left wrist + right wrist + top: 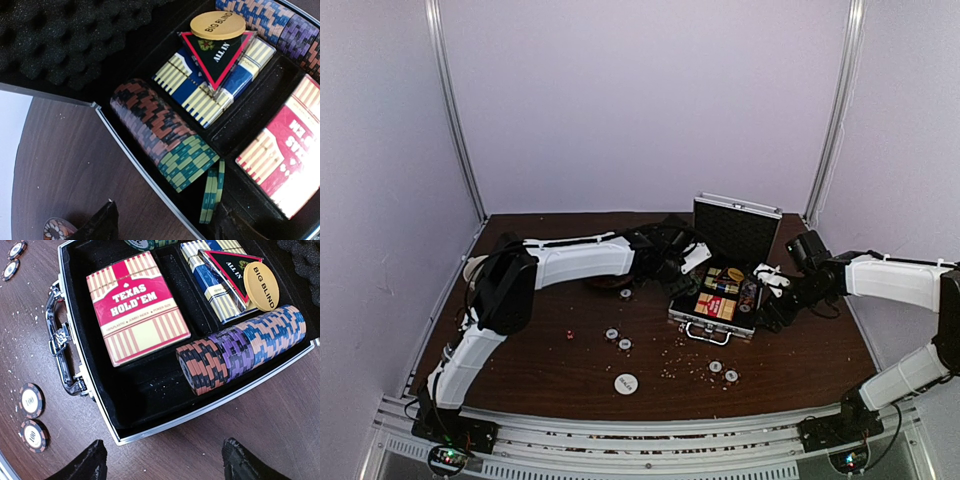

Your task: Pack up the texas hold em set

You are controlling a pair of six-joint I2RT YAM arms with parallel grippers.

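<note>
Littering dark wood table (540, 375): loose chips (618, 339), crumbs (675, 356); lilac walls (640, 100).

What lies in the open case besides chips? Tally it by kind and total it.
Card boxes: 2, the red card box and the blue card box
ALL IN triangle: 1
BIG BLIND disc: 1
Total: 4

Pale lilac walls (640, 100), two silver corner posts (456, 110), a dark brown wooden table (545, 378), soft even light.
</note>
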